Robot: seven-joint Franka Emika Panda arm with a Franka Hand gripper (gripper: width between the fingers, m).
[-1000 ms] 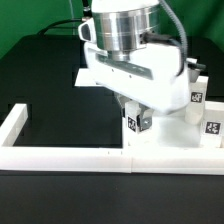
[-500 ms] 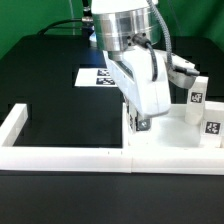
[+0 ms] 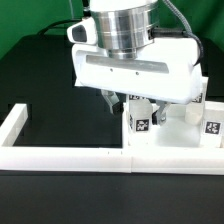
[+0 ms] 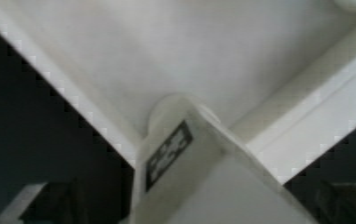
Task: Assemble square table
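The square table's flat white slab (image 3: 172,140) lies inside the corner of the border wall, at the exterior view's right. One white tagged leg block (image 3: 140,121) stands upright on it. My gripper (image 3: 132,106) hangs just over that leg, open, one finger on each side. In the wrist view the leg (image 4: 178,160) rises between the fingers (image 4: 22,204), with a dark gap on both sides, so nothing is held. The slab (image 4: 175,50) fills the background there. Two more tagged leg blocks (image 3: 211,127) stand at the far right, one (image 3: 200,96) partly hidden behind the hand.
A long low white border wall (image 3: 62,156) runs along the front and turns back at the exterior view's left (image 3: 14,122). The black table surface (image 3: 45,85) spreads behind it. The wide white hand blocks the view of the middle.
The jaws have spread apart and let go of the leg block, which stays upright on the slab. The hand has also turned about its vertical axis, now broadside to the camera.
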